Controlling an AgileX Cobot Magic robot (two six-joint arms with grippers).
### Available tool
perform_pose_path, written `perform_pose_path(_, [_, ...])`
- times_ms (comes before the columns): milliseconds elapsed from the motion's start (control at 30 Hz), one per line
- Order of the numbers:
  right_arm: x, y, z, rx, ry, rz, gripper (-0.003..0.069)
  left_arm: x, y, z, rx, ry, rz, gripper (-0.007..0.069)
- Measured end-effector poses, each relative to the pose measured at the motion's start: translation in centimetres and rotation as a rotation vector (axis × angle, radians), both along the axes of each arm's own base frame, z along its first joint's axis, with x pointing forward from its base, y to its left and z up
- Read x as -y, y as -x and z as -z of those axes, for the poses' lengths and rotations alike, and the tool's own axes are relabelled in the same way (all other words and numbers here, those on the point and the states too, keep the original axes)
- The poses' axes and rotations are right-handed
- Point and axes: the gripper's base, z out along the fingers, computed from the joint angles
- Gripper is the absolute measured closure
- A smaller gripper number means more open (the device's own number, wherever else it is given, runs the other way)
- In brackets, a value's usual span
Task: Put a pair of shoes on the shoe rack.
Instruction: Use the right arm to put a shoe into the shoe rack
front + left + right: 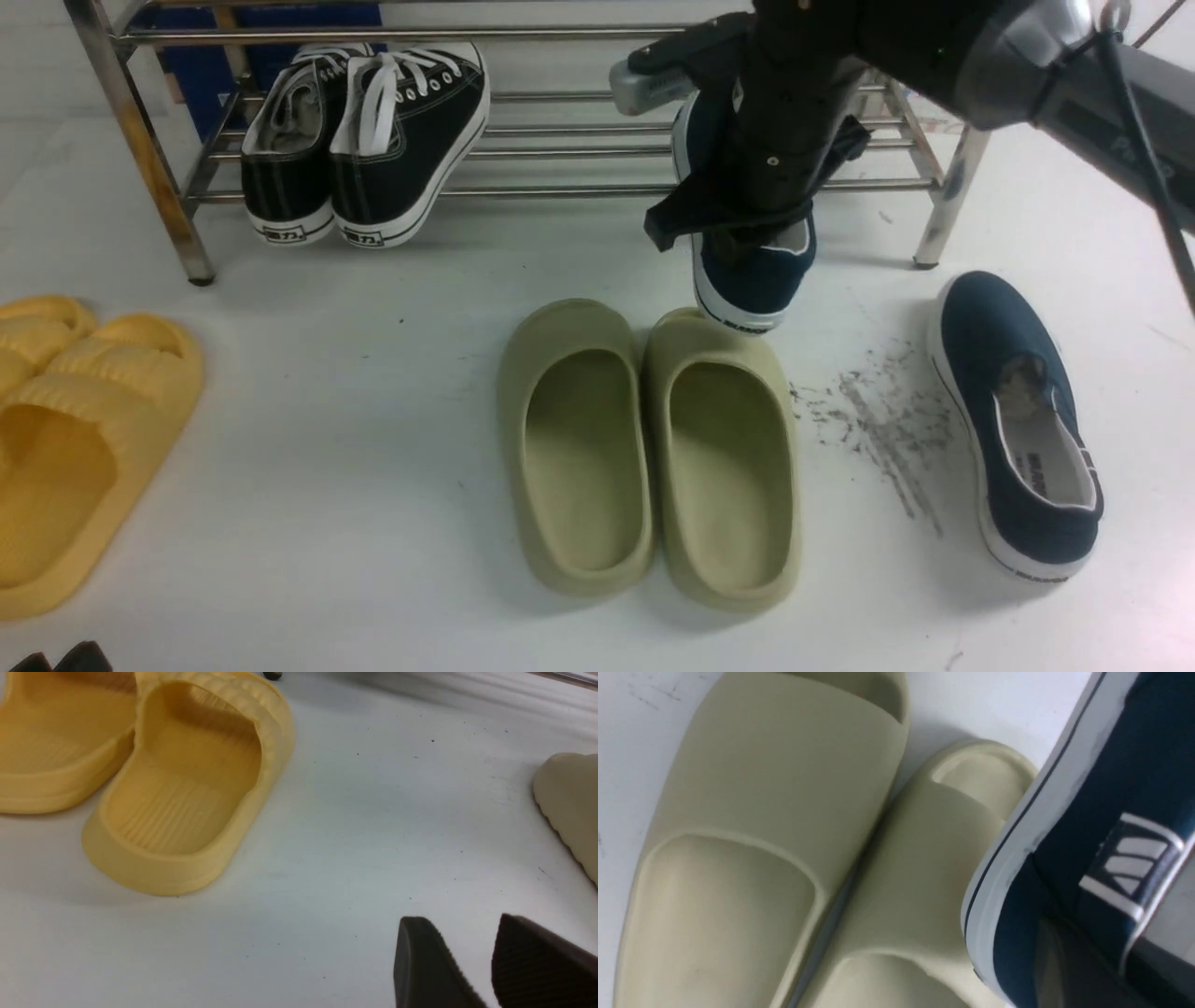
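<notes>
Right gripper [758, 229] clamps the collar of a navy shoe [754, 280] hanging below it, toe toward the rack [560, 190] ahead; likely light, soft canvas, firmest at that rim; its mate [1022, 420] lies to the gripper's right; left gripper [462, 933] is parted, empty.

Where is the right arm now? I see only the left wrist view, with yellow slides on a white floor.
Observer: The right gripper has its jaws shut on a navy shoe, toe toward the shoe rack, heel above the olive slides.
Operator: And the second shoe?
Observer: The other navy shoe lies on the floor at the robot's right, off the rack.
Operator: What is on the rack?
Observer: Black sneakers with white laces, at its left end.
</notes>
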Motion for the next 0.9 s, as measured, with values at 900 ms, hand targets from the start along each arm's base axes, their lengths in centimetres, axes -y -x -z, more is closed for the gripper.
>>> perform_pose_path(900, [2.1,-5.3,1.3,0.08,-0.001,-0.003,0.061,0.0,0.0,0.0,0.0,0.0,0.0,0.0386])
